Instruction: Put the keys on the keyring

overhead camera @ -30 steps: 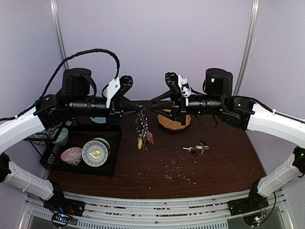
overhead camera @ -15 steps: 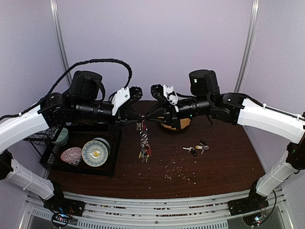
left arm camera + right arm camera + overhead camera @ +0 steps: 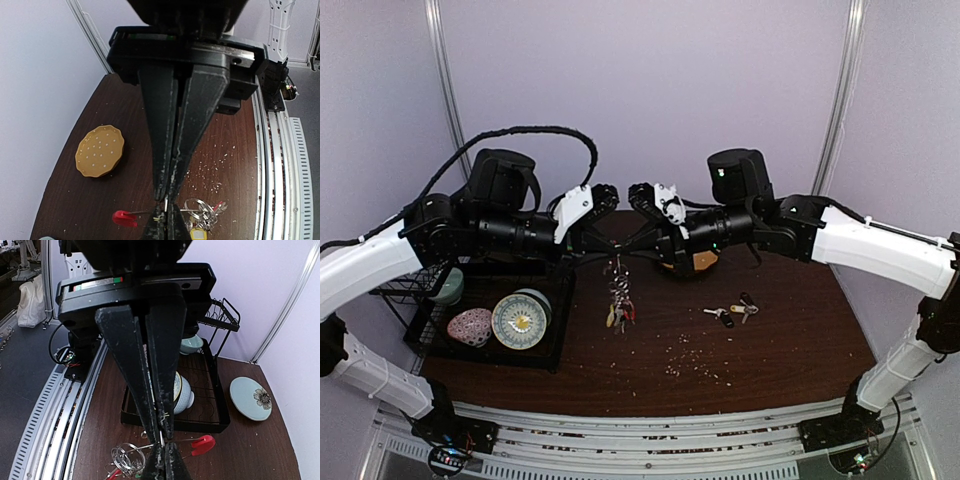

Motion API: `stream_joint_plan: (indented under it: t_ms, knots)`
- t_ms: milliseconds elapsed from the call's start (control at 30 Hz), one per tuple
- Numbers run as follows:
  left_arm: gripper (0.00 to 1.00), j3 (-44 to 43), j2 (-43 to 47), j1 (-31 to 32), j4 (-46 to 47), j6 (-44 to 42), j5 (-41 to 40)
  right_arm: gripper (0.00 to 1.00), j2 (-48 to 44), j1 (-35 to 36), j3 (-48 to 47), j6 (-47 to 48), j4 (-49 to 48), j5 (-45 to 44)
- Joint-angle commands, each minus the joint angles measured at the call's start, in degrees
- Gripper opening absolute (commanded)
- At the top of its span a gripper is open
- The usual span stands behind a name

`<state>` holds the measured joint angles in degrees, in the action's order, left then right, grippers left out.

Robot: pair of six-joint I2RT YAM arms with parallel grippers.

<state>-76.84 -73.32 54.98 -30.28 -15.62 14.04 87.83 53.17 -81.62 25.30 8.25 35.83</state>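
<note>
The keyring point(image 3: 618, 292) hangs at mid-table: a thin wire with a red curved end point(image 3: 122, 218), and silver rings point(image 3: 201, 212) and coloured tags dangling below. My left gripper point(image 3: 609, 247) and right gripper point(image 3: 627, 247) meet tip to tip on the wire, and both are shut on it. In the left wrist view the left gripper point(image 3: 166, 201) pinches the wire just above the opposing fingertips point(image 3: 156, 229). The right wrist view shows the right gripper point(image 3: 161, 439) likewise, with the red end point(image 3: 202, 444) to its right and the rings point(image 3: 127, 458) to its left. Loose keys point(image 3: 730, 313) lie on the table to the right.
A black wire rack point(image 3: 545, 345) at the left holds a patterned bowl point(image 3: 519, 320), a pink speckled item point(image 3: 470, 326) and a pale cup point(image 3: 448, 285). A yellow plate point(image 3: 100, 150) lies under the right arm. A pale blue plate point(image 3: 251, 398) sits behind the rack. Crumbs point(image 3: 695, 358) dot the brown table.
My right gripper has moved left to meet the left one and closed on the keyring's wire. The left arm shifted slightly right and the keyring swung with it.
</note>
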Motion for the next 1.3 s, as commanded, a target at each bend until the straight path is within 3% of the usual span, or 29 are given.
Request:
stream_joint_plan:
  t_ms: [0, 100, 167, 333, 733, 1133, 1267]
  knots:
    - [0.0, -1.6, -0.1, 0.7, 3.5, -0.8, 1.7, 0.0, 0.1, 0.4, -1.8, -1.2, -1.8, -0.4]
    - [0.0, -0.1, 0.7, 0.6, 5.6, 0.2, 0.7, 0.0, -0.7, 0.4, -0.9, -3.8, -3.4, -1.0]
    - [0.16, 2.3, 1.9, 0.4, 7.8, 1.0, -1.2, 0.0, -2.0, 0.4, 1.4, -7.0, -7.3, -1.6]
    - [0.26, 9.3, 6.2, -1.9, 14.0, 2.9, 0.9, 0.0, -6.7, 0.4, 10.8, -16.5, -23.1, -1.2]
    - [0.33, 24.6, 12.2, -2.3, 36.2, 8.9, 3.3, 0.0, -9.1, 1.5, 20.5, -30.3, -42.3, -1.3]
    - [0.37, 27.9, 7.1, -1.3, 49.8, 12.3, 8.3, 0.0, -7.2, 2.7, 24.0, -35.7, -53.1, -4.6]
    - [0.33, 28.0, 5.7, 0.4, 50.8, 12.2, 8.3, 0.0, -6.7, 2.8, 25.1, -37.6, -57.5, -7.7]
